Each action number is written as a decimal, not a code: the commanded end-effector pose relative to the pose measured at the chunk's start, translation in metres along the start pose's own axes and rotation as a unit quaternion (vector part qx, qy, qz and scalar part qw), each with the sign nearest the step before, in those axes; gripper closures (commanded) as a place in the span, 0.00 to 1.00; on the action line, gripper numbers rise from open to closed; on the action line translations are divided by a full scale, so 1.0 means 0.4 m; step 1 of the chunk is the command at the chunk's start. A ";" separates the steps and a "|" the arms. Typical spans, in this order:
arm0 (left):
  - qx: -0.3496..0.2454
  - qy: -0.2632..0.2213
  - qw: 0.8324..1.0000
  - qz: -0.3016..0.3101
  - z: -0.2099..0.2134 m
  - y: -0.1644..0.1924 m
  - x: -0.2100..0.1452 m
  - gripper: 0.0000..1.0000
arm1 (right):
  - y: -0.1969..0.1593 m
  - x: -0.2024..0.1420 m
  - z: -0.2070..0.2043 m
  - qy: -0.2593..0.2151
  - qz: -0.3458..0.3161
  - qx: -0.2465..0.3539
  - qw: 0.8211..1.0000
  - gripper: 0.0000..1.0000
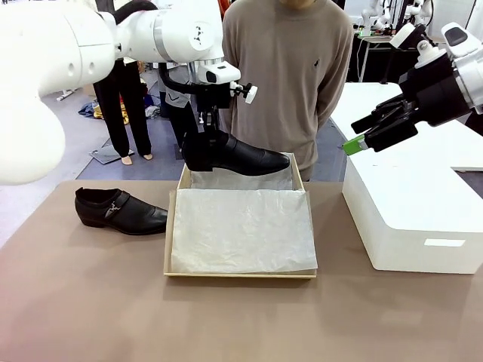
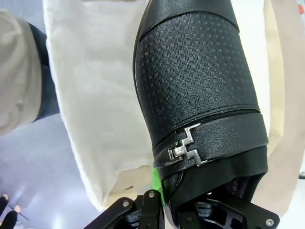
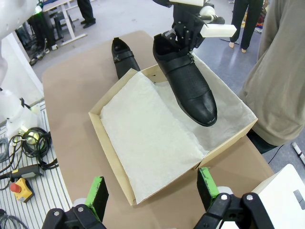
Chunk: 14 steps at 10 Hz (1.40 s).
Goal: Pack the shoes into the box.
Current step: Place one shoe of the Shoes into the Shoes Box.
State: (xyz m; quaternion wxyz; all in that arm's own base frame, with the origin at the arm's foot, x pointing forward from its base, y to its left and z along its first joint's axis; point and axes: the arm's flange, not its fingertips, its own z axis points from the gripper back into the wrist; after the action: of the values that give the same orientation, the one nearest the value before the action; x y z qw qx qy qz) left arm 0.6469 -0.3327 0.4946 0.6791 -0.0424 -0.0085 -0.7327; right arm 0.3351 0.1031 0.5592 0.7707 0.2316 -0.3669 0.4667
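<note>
One glossy black shoe hangs level over the far end of the box, toe pointing right. My left gripper is shut on its heel collar. In the left wrist view the shoe with its metal buckle runs up from my left gripper, above the white tissue paper. The other shoe lies on the table left of the box. My right gripper stands open in the air over the white block. In the right wrist view my right gripper looks down on the box, the held shoe and the lying shoe.
A large white block stands on the table to the right of the box. A person in a beige sweater stands at the far edge, right behind the box. Brown table surface lies bare in front.
</note>
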 end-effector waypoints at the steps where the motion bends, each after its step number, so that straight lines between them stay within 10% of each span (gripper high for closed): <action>1: -0.006 0.004 1.000 -0.007 0.014 0.035 0.019 1.00 | -0.007 -0.001 -0.005 -0.013 0.011 0.009 1.000 0.00; 14: -0.022 0.028 0.999 -0.006 -0.135 0.106 0.040 1.00 | -0.007 -0.001 -0.005 -0.013 0.011 0.009 1.000 0.00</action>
State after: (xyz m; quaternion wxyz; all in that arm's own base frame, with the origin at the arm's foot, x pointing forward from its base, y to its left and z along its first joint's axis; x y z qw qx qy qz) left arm 0.6695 -0.3488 0.4278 0.6758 -0.0471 0.0188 -0.7353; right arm 0.3351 0.1029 0.5592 0.7707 0.2314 -0.3670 0.4667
